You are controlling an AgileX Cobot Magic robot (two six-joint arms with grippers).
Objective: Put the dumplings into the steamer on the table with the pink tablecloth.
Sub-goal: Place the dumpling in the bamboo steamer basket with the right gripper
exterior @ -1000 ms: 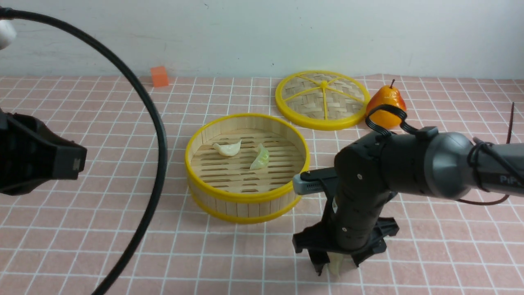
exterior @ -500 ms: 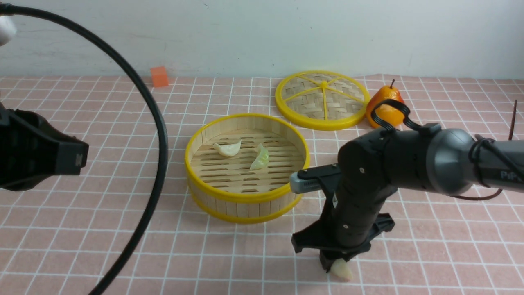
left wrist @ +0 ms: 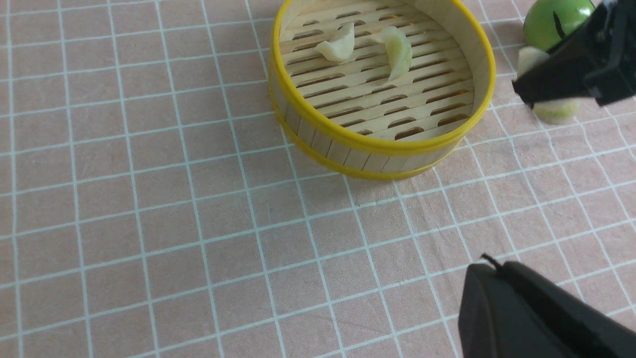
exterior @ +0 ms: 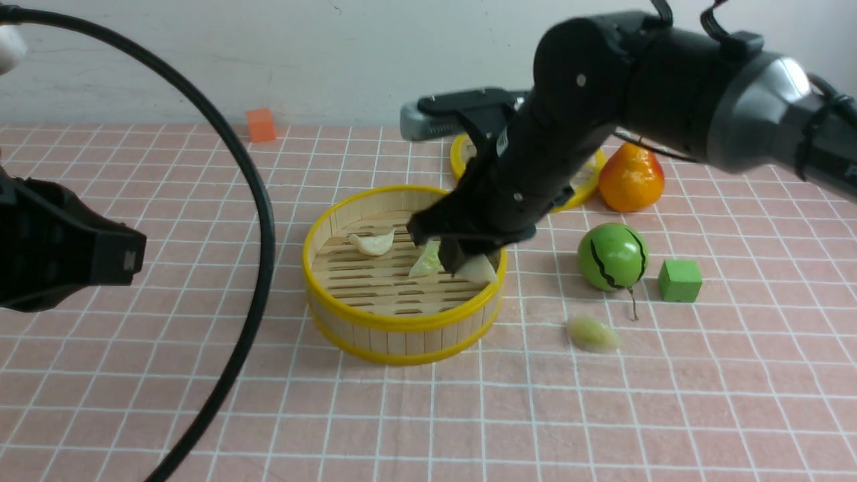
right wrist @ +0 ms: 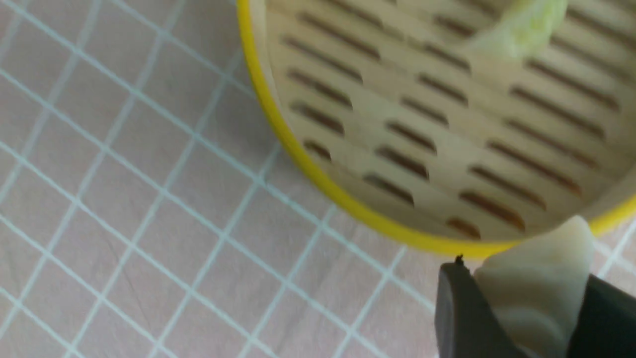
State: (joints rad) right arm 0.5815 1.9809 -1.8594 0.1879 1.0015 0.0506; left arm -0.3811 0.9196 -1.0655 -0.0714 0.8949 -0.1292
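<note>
Counted four dumplings.

- Found two lying on the slatted floor of the steamer [exterior: 402,328]: cream dumpling [exterior: 372,242] toward the far left of the floor, green dumpling [exterior: 426,262] nearer the middle, apart from each other.
- Found a third, the gripped dumpling [exterior: 479,269], raised at the steamer's right rim, clear of the floor. Clamped between the two black fingers [right wrist: 457,308] of the right gripper [exterior: 465,262], with the pleated top sticking out past the fingertips in the right wrist view. Unclear whether directly over the floor or just outside the rim.
- Found the fourth, the loose dumpling [exterior: 592,334], flat on the pink tablecloth [exterior: 134,375] to the right of the steamer, well outside it.

Left gripper [left wrist: 497,298]: closed, nothing in it. Hanging to the left of the steamer, well apart from it.

Noted around the steamer, all on the table except the cable:
- lid [exterior: 584,182] behind and to the right, mostly hidden by the right arm
- pear [exterior: 631,179] just to the right of that lid
- green ball [exterior: 612,256] to the right, farther back than the loose dumpling
- green cube [exterior: 679,280] just past the ball
- orange cube [exterior: 260,125] behind and to the left, by the wall
- black cable [exterior: 258,221] arcing through the picture left of the steamer
</note>
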